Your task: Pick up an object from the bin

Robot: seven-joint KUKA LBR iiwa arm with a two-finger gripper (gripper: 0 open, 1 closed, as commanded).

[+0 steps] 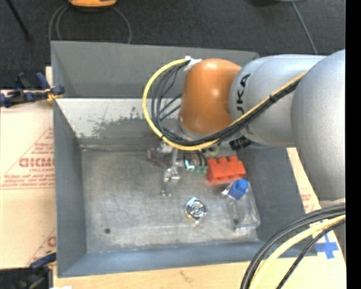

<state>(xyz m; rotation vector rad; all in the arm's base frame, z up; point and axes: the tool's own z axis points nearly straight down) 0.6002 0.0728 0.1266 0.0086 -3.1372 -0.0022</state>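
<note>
Five things: orange block (224,168), blue piece (236,188), silver disc (195,210), clear bag (245,215), green piece | grip: cannot tell

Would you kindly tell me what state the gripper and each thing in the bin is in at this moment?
Gripper, lowered into the bin, above bare floor.
Orange toy brick, lying flat, partly under the arm.
Blue piece, lying at the clear plastic packet's upper end.
Clear plastic packet, lying crumpled by the right wall.
Shiny metal piece, lying loose, apart from the others.
Green thing, mostly hidden under the arm.
</note>
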